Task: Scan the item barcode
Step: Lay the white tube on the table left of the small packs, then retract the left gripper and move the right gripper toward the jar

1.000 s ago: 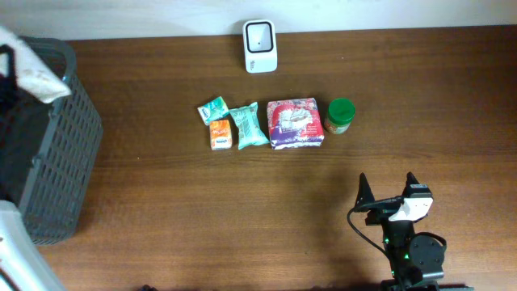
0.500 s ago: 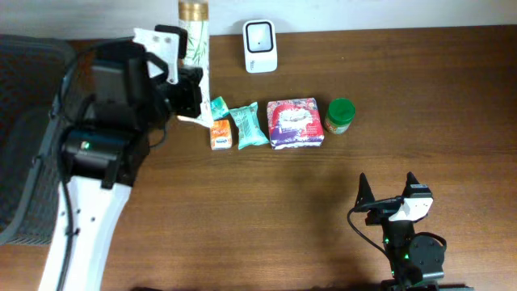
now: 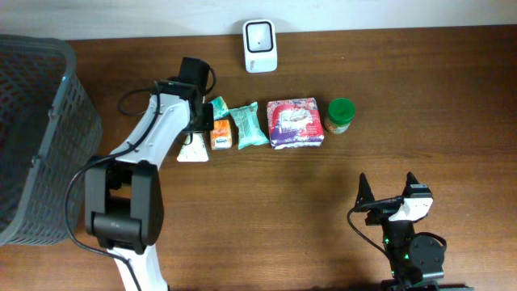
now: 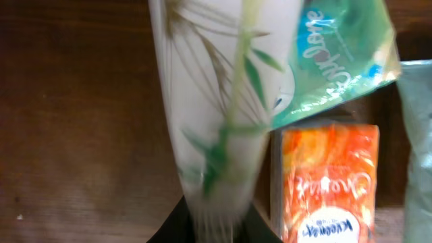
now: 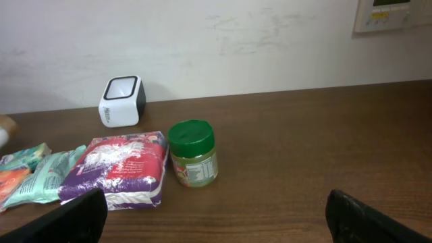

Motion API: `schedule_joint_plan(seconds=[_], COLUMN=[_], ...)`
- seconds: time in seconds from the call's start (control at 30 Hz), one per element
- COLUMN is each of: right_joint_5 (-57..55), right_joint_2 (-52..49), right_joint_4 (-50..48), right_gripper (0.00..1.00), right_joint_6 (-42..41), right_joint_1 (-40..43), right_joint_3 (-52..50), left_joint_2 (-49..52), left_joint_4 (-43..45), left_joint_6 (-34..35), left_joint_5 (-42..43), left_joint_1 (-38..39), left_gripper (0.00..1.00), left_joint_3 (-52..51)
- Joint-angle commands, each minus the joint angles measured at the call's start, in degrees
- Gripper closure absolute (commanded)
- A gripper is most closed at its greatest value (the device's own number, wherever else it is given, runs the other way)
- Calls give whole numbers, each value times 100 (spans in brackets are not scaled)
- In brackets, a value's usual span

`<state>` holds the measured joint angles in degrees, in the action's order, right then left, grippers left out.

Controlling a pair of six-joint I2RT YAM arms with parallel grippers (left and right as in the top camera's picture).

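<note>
A white tube printed with green bamboo leaves (image 3: 192, 150) lies at the left end of the item row, just left of the orange tissue pack (image 3: 220, 134). My left gripper (image 3: 198, 128) is over its middle and far part. In the left wrist view the tube (image 4: 216, 101) runs away from the gripper (image 4: 217, 226), whose black fingers press against both sides of its blurred end. The white barcode scanner (image 3: 260, 46) stands at the table's back edge, also in the right wrist view (image 5: 121, 101). My right gripper (image 3: 388, 192) rests open near the front right, with nothing between its fingers (image 5: 71, 217).
The row also holds a small green packet (image 3: 213, 108), a teal pack (image 3: 248, 125), a purple and red pack (image 3: 295, 123) and a green-lidded jar (image 3: 340, 116). A dark grey basket (image 3: 40, 137) stands at the left edge.
My left arm swung in from the basket side with the white tube and brought it down to the left end of the row. The right arm has not moved.
</note>
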<state>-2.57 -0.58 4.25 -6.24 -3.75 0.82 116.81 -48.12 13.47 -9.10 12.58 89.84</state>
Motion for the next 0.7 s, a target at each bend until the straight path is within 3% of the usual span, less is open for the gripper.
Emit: schedule_joint_plan(seconds=[0.0, 0.03, 0.1, 0.17, 0.47, 0.57, 0.67], right_joint_5=[-70, -70, -70, -70, -70, -70, -70], right_joint_2=[37, 37, 37, 37, 37, 37, 37], right_joint_4=[17, 17, 17, 17, 17, 17, 17], right_gripper=[1, 1, 1, 1, 1, 1, 1], right_joint_6=[-17, -17, -15, -15, -15, -17, -17], right_joint_1=[-26, -26, -26, -26, -26, -26, -26], right_joint_3=[-50, -50, -50, -50, -50, -50, -50], left_joint_2=[81, 81, -35, -367, -2916, -3086, -3080], left_joint_4=[225, 212, -92, -527, -1373, -2382, -2999], left_joint_6=[146, 146, 149, 149, 149, 964, 970], left_joint_5=[-127, -125, -122, -120, -140, -118, -103], left_joint_1=[-37, -37, -37, -37, -291, -872, -1014], left_gripper=[42, 24, 18, 0, 1, 1, 1], left_joint_3=[103, 216, 629, 1222, 1558, 1558, 1558])
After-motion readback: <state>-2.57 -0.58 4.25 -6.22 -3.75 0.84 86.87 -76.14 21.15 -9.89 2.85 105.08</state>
